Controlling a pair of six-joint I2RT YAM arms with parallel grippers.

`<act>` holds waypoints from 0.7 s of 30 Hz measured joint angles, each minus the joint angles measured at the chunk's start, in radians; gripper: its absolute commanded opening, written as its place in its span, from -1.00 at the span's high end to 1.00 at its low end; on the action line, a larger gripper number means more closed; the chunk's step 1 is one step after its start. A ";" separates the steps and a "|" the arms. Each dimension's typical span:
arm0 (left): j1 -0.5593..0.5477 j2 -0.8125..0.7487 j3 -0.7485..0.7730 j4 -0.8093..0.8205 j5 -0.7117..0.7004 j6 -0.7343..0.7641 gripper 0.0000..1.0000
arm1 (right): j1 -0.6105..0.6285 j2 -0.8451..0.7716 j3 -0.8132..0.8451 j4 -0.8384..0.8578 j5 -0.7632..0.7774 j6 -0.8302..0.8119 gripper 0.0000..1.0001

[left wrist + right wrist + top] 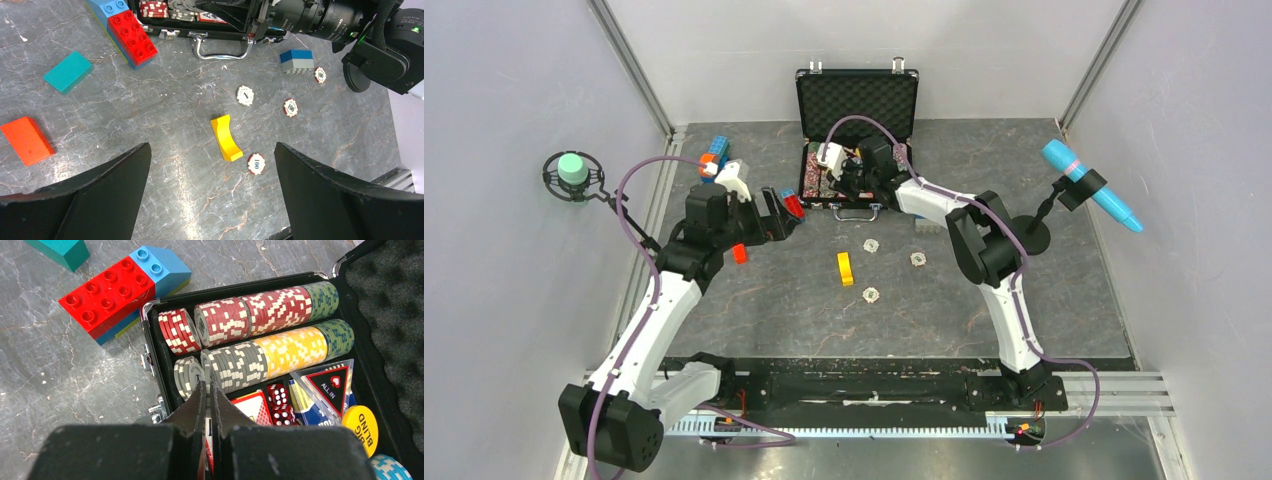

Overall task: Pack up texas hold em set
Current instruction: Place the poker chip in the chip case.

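My right claw (206,388) hangs over the open case (150,347). Its fingers are pressed nearly together on a thin grey sliver, which I take for a chip (207,440) held on edge. The tips sit at the gap in the grey row (235,365), between the short stack by the case wall and the long run.

To seat it well, I want the chip kept upright and square with the faces of its neighbours, then lowered straight into the gap. I should part the fingers only a little on release, since a wide opening would likely knock the short stack over. If the chip binds, I would lift and realign rather than push.

My left claw (211,148) is spread wide and holds nothing, above the table (150,115) near the yellow block (226,137). Four loose chips (290,107) lie flat on the table beyond it, one just beside a blue-and-grey brick (297,61), so more trips remain.
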 measured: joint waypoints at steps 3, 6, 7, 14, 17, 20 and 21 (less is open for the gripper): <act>0.003 0.000 0.000 0.000 0.000 0.000 -0.99 | 0.006 0.008 0.005 -0.004 0.014 -0.033 1.00; 0.005 0.000 0.000 0.000 0.000 0.000 -0.99 | 0.013 0.018 0.020 -0.011 0.021 -0.061 1.00; 0.005 0.000 0.000 0.000 0.000 0.000 -0.99 | 0.016 0.022 0.025 -0.012 0.023 -0.069 1.00; 0.009 0.000 0.000 0.000 0.002 0.000 -0.99 | 0.035 0.041 0.047 -0.020 0.047 -0.114 0.66; 0.010 0.000 0.000 0.000 0.002 0.000 -0.99 | 0.037 0.042 0.048 -0.023 0.056 -0.124 0.53; 0.011 0.000 0.000 0.000 0.003 0.000 -0.99 | 0.037 0.042 0.048 -0.022 0.060 -0.132 0.46; 0.011 0.000 0.000 0.000 0.003 0.000 -0.99 | 0.036 0.042 0.048 -0.022 0.063 -0.135 0.45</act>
